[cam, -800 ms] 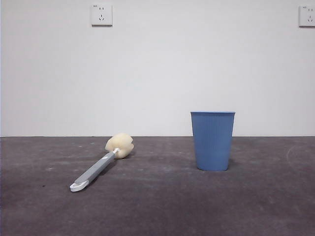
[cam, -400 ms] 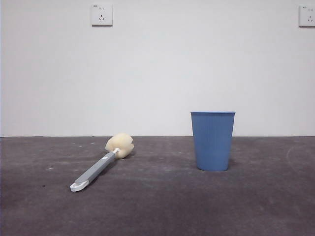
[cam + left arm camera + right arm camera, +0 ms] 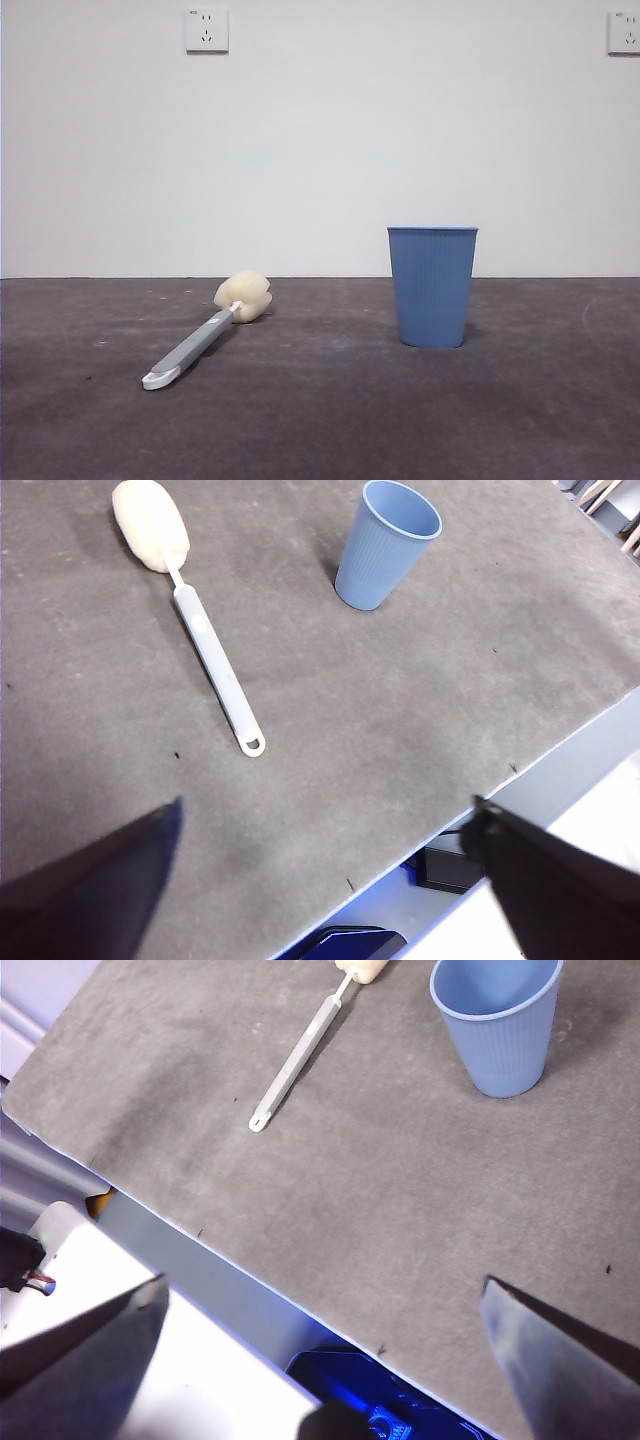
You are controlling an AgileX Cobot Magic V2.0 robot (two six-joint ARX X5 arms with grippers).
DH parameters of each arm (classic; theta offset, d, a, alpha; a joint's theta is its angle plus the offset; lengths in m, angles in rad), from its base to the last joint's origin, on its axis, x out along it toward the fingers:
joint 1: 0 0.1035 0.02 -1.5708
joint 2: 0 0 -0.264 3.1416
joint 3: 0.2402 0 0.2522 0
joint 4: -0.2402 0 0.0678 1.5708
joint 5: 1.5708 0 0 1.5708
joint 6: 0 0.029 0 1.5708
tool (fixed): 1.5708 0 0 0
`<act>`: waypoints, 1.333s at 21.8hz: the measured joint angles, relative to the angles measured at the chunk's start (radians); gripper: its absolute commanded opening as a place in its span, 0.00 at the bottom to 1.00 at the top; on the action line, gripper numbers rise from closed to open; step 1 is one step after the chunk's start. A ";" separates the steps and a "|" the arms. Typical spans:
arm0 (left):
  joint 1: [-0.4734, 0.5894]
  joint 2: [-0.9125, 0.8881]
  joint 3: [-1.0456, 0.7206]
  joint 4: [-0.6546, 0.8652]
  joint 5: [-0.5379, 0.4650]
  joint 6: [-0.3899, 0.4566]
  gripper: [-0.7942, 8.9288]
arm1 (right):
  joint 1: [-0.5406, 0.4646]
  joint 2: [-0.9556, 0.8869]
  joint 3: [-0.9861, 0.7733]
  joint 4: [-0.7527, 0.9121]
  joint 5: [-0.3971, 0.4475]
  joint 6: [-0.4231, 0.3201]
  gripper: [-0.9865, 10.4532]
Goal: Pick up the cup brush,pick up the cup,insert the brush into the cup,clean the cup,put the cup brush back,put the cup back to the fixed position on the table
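In the front view the brush (image 3: 205, 334) lay flat on the table (image 3: 320, 420), left of centre. Its cream sponge head pointed back toward the wall (image 3: 320, 140), and its grey handle ran forward and leftward to the white tip. The cup (image 3: 432, 286) stood upright to the right of the brush, well apart from it, mouth up. Two sockets (image 3: 206, 30) sat high on the wall, one above the brush and one at the right edge. No arm showed in this view.

In the left wrist view the left gripper (image 3: 325, 865) hung high over the table's near edge, its two dark jaws spread wide with nothing between them. Beyond them the brush (image 3: 195, 620) lay full length on the grey surface, its looped tip nearest the gripper and the sponge farthest. The cup (image 3: 385, 545) stood apart from the brush, its open mouth showing.

In the right wrist view the right gripper (image 3: 325, 1340) was also high above the near edge, jaws wide apart and holding nothing. The cup (image 3: 497, 1022) stood upright on the table (image 3: 380, 1190). The brush (image 3: 305, 1050) lay apart from it, its sponge head cut off by the frame's border. Past the table's edge were a pale surface and a blue glow below.
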 measured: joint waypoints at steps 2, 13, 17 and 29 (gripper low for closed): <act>-0.011 0.024 0.000 0.038 -0.009 -0.013 0.60 | 0.000 0.000 0.000 0.003 0.002 0.006 0.57; -0.177 0.237 0.008 0.270 -0.219 -0.132 0.60 | 0.000 0.000 0.000 0.003 0.002 0.010 0.57; -0.335 0.407 0.011 0.403 -0.410 -0.229 0.59 | 0.000 0.000 0.000 0.003 0.002 0.018 0.57; -0.552 0.967 0.134 0.619 -0.716 -0.368 0.59 | 0.000 0.002 0.000 0.007 0.002 0.033 0.57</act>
